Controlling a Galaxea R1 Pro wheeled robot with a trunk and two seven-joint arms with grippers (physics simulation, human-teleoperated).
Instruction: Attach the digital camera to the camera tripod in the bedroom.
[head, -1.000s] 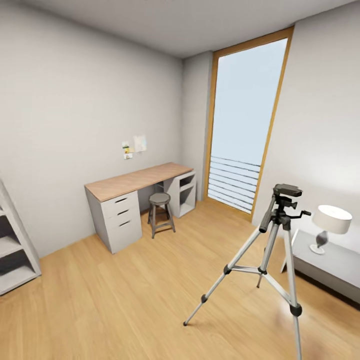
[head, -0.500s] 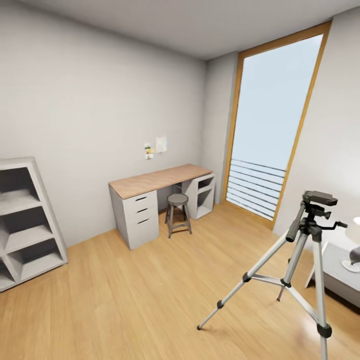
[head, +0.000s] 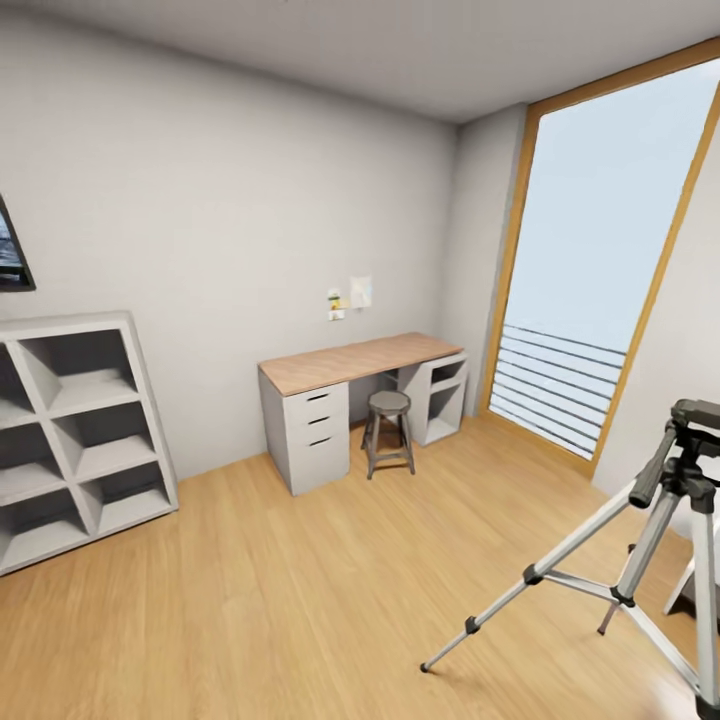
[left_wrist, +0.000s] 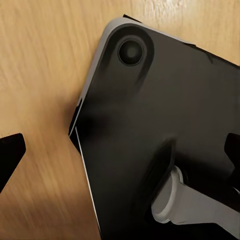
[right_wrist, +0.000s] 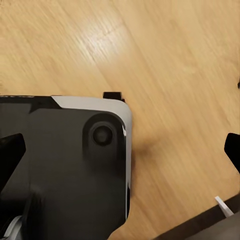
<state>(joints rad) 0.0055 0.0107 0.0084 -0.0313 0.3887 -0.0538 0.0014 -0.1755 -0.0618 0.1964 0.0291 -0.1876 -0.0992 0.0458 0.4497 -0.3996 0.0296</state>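
Note:
The camera tripod (head: 658, 467) stands on the wood floor at the right edge of the head view, silver legs spread, its black pan head bare on top and partly cut off by the frame. The digital camera is out of view. In the left wrist view my left gripper (left_wrist: 120, 150) is open, its dark fingertips (left_wrist: 11, 154) far apart over the floor and my own base, with nothing between them. My right gripper (right_wrist: 120, 150) is open too, with its fingertips (right_wrist: 10, 150) at both sides of the right wrist view and nothing held.
A wood-topped desk (head: 350, 362) with drawers stands at the far wall, a round stool (head: 389, 404) in front of it. A grey cube shelf (head: 70, 430) is at the left, a tall wood-framed window (head: 610, 260) at the right. My dark base (left_wrist: 165, 125) lies under both grippers.
The head view has swung left: the whole picture slid right, the tripod now sits at the right edge, the lamp and most of the low table have left the frame, and the cube shelf has come in.

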